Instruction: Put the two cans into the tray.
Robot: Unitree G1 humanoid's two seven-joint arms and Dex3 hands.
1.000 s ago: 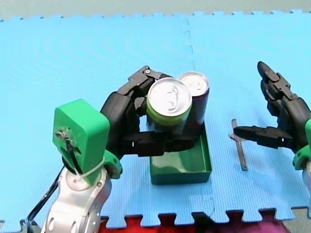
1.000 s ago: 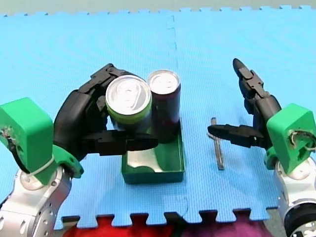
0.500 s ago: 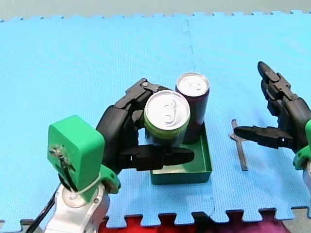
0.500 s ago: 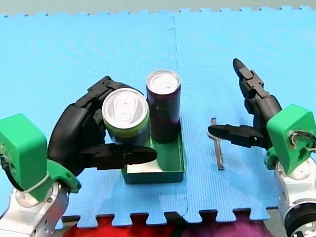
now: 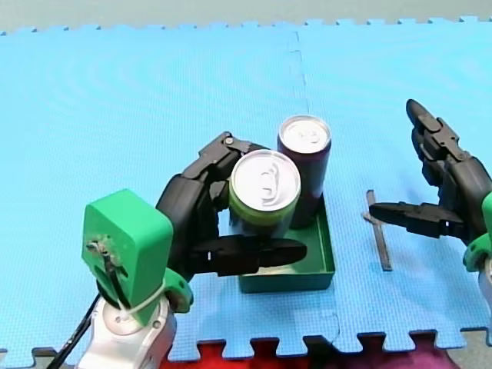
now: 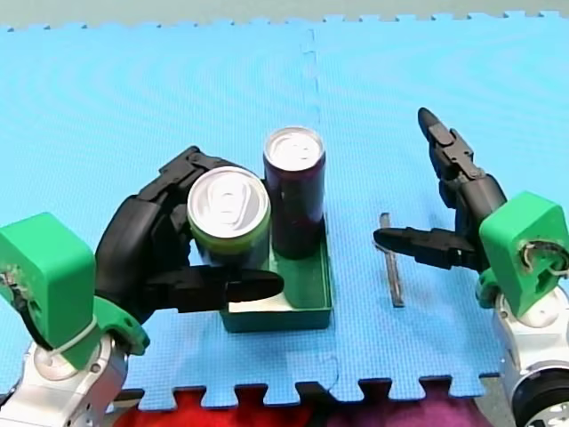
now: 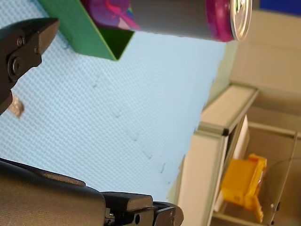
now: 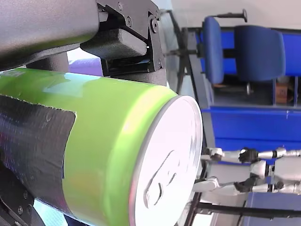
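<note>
1. Nearest the robot, the left hand [image 5: 201, 223] comes in from the left and is clamped on the green can [image 5: 264, 187]. Its thumb crosses in front of the can low down, and its fingers [image 5: 223, 147] wrap the far-left side.
2. The green can is upright, with its silver top and pull tab facing up. It sits over the near-left part of the tray [image 5: 284, 281]. The thumb hides its base, so I cannot tell whether it rests on the tray floor.
3. In the second wrist view the same can shows a lime-green side with a dark patch, and black finger parts press against it.
4. The tray is a small green open box lying on the blue foam mat [image 5: 115, 100], close to the mat's near edge.
5. Just behind the green can and slightly to its right, the purple can [image 5: 306, 173] stands upright in the far part of the tray — the two are side by side, and whether they touch is unclear.
6. To the right of the tray, apart from it, a thin metal strip [image 5: 380, 244] lies flat on the mat.
7. The right hand [image 5: 453, 188] is at the right edge, beside the strip, and grips nothing — its thumb tip points toward the strip's far end, contact unclear.
</note>
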